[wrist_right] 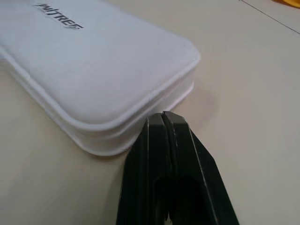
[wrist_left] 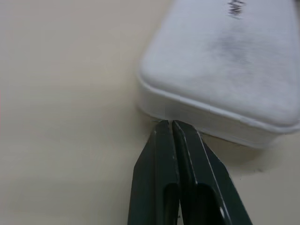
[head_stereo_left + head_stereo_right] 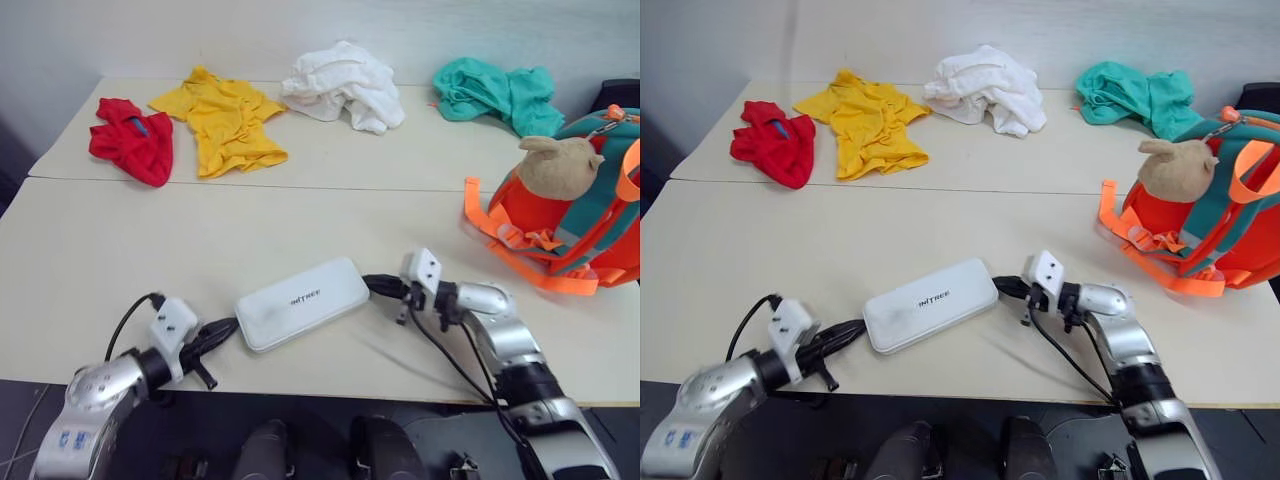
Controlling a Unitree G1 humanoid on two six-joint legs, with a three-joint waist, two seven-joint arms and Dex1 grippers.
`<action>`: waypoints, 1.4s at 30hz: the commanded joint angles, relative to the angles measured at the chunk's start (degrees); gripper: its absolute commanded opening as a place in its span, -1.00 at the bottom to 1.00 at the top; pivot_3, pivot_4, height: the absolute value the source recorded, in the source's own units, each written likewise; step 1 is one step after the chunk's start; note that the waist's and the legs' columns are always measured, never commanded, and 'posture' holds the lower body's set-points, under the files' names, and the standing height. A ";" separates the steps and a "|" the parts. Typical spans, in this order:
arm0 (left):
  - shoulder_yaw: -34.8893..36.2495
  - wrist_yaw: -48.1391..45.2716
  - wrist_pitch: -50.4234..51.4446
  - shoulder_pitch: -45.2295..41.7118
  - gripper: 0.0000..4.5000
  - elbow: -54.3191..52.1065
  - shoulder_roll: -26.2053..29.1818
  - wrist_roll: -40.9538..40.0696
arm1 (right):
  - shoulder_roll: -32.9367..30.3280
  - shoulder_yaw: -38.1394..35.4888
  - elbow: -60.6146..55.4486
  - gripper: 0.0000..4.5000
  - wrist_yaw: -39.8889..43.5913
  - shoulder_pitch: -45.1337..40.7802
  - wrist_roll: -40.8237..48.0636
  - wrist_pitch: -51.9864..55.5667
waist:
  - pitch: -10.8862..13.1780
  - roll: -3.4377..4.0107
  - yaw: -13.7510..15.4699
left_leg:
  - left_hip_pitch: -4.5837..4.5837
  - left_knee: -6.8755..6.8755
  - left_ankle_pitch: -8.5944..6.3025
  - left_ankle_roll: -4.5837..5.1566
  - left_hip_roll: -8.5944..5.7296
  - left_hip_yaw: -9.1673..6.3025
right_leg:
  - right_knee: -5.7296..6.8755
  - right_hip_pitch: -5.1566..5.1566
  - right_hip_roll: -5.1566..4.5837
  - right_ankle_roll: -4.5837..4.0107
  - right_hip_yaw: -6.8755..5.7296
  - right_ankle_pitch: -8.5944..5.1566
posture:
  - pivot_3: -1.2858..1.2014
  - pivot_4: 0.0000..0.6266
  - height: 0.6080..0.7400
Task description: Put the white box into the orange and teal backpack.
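Observation:
The white box (image 3: 302, 302) lies flat on the table near its front edge, small dark lettering on its face. My left gripper (image 3: 229, 327) is shut, its tips at the box's left end (image 2: 211, 79). My right gripper (image 3: 372, 285) is shut too, its tips at the box's right end (image 1: 93, 70). Neither holds anything. The orange and teal backpack (image 3: 575, 215) rests at the table's right edge, a tan plush toy (image 3: 558, 165) on it and orange straps spread in front.
Along the back of the table (image 3: 100, 250) lie a red garment (image 3: 133, 139), a yellow garment (image 3: 225, 120), a white cloth (image 3: 345, 85) and a teal cloth (image 3: 495, 92). A seam crosses the table between them and the box.

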 commanded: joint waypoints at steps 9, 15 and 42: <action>-6.29 -1.83 -1.17 -13.05 -0.95 10.49 -0.50 2.84 | -5.97 -1.92 -14.12 -1.00 -1.37 8.08 1.51 9.36 | 0.00 0.00 0.51 | 0.00 -0.02 0.02 -0.04 0.01 0.06 | 0.07 -0.02 0.04 0.02 0.02 0.01 | 0.03 -0.52 1.00; -0.99 -2.55 2.39 -10.86 -0.77 13.70 5.87 2.54 | -7.71 -4.14 -16.07 -1.00 -2.24 11.86 2.29 9.46 | 0.00 0.00 0.16 | 0.09 -0.04 0.03 -0.05 0.03 0.13 | -0.01 -0.02 0.04 0.02 0.10 0.01 | 0.03 -0.52 1.00; 2.49 7.94 71.04 -40.68 0.84 30.79 -0.15 -38.38 | -4.16 1.38 -9.10 -1.00 1.58 1.88 0.50 6.15 | -0.02 -0.04 0.89 | 0.01 0.11 0.22 -0.10 -0.08 -0.06 | 0.15 0.06 0.09 0.07 0.05 0.02 | 0.03 -0.52 1.00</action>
